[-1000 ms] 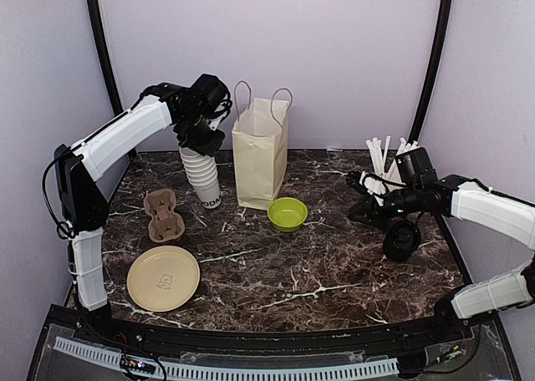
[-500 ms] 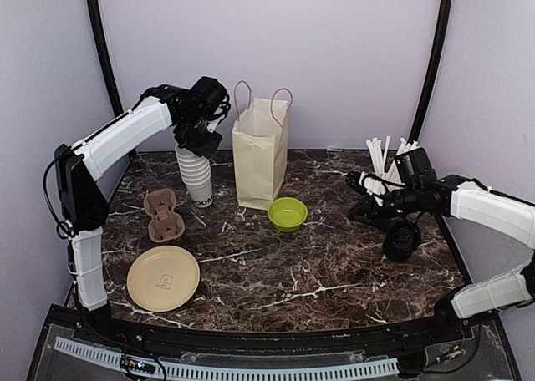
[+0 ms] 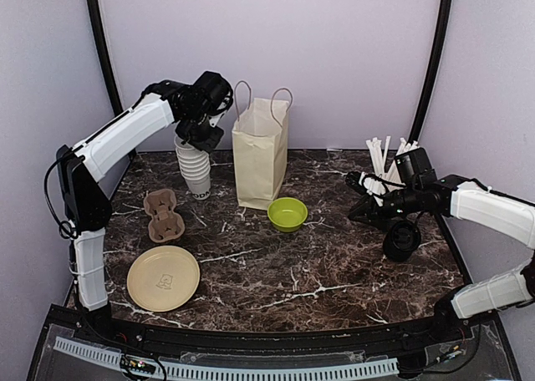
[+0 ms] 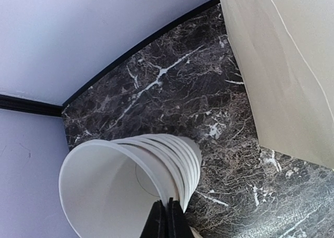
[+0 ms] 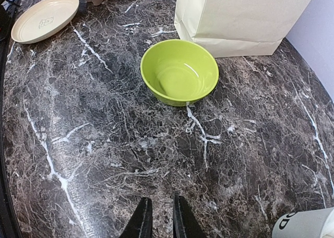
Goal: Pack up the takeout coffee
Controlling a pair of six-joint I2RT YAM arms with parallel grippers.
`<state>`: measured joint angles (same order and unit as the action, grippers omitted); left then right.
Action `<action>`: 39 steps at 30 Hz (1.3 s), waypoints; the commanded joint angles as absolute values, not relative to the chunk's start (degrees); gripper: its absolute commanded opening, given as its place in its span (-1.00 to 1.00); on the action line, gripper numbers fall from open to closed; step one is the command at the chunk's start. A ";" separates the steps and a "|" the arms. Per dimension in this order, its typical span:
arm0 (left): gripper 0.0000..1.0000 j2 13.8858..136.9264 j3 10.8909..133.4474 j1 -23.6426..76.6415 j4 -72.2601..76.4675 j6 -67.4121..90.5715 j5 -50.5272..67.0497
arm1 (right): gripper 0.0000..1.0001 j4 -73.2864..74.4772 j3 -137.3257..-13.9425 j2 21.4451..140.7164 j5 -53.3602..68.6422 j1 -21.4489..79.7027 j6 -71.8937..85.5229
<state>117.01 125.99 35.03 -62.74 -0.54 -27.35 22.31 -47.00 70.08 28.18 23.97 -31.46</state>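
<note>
Dark marble table (image 3: 334,264) spreads beneath me. My left tool (image 4: 166,219) pinches the rim of the stack of lidless cups (image 3: 195,165) at ten o'clock. My right tool (image 5: 160,219), narrow and empty, hovers beside the takeout coffee (image 3: 402,237) at three o'clock.

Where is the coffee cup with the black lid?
Top view: the coffee cup stands at the right, in front of the straws, right of the green bowl.

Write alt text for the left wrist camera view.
The left end effector pinches the rim of a stack of white paper cups, seen from its open mouth against a dark marble table. A cream paper bag stands at the right, apart from the stack.
</note>
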 commanded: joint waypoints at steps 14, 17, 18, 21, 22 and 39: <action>-1.00 114.71 127.15 35.07 -63.37 2.72 -30.29 | -0.74 21.20 -46.93 70.37 27.85 24.26 -31.99; -1.00 113.59 128.77 36.04 -63.62 2.34 -32.39 | -0.74 21.33 -47.15 70.77 27.86 24.26 -31.96; -1.00 113.31 129.55 36.50 -63.43 2.23 -33.15 | -0.75 21.34 -47.19 70.82 27.86 24.26 -31.99; -1.00 111.27 129.69 37.16 -62.10 0.96 -34.00 | -0.74 21.25 -47.11 70.85 27.73 24.26 -32.04; -1.00 110.96 129.65 37.31 -61.65 0.79 -34.25 | -0.75 21.27 -47.11 70.92 27.70 24.27 -32.01; -1.00 102.14 128.69 49.68 -58.04 -5.86 -38.17 | -0.75 21.09 -47.02 70.83 26.65 24.26 -31.67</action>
